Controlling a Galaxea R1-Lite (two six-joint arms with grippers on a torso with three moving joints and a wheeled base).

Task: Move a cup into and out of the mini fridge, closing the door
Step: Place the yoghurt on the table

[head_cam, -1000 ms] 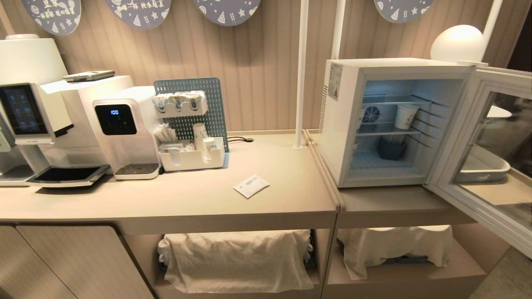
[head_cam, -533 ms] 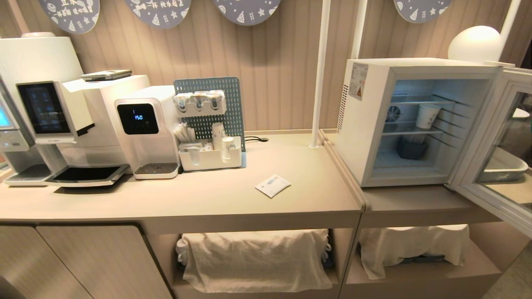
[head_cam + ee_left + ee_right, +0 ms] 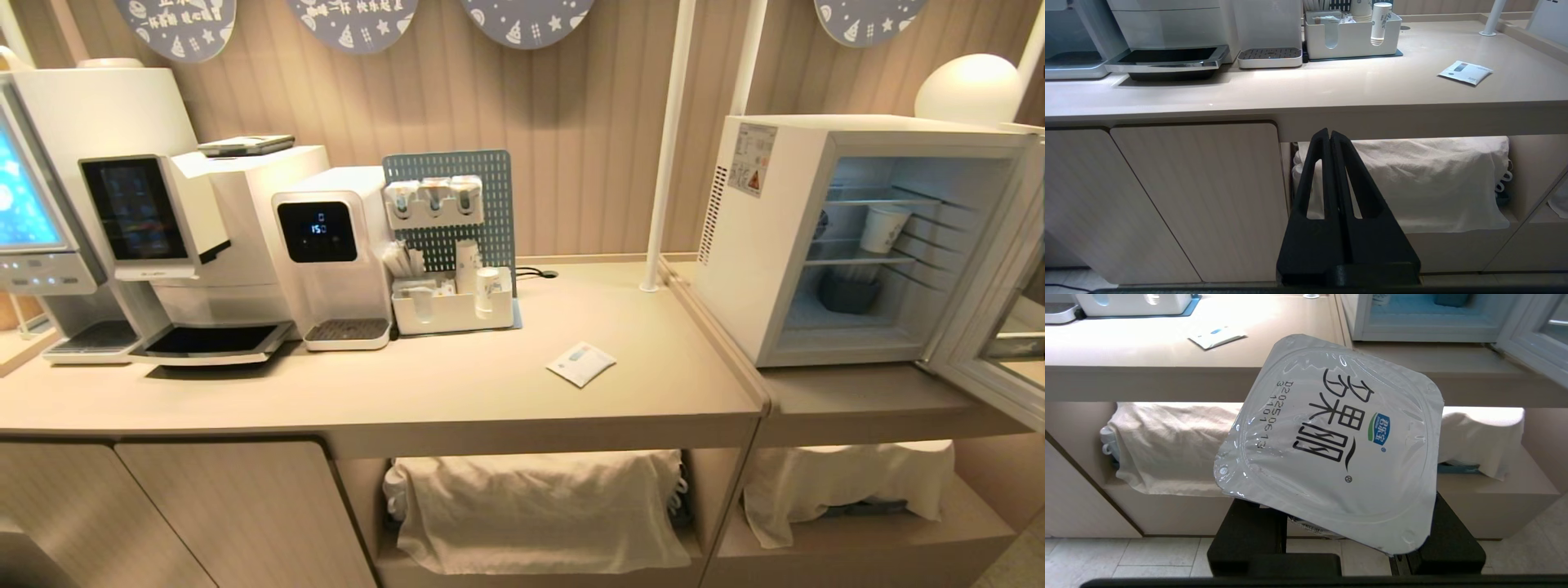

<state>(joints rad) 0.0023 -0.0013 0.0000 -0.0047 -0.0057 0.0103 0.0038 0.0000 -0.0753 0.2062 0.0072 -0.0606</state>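
Between the black fingers of the right pincer [image 3: 1347,539] the cup [image 3: 1331,437] is sitting clamped, its printed lid facing the camera, below the bench [image 3: 1167,379] edge. Beside it, the left pincer [image 3: 1330,134] is staying pressed together, empty. On the bench the mini fridge [image 3: 759,269] is standing with the door [image 3: 1000,359] open.

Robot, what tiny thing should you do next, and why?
Probably lift the cup onto the counter, left of the mini fridge. The right gripper holds it low, below the counter; there is free room on top.
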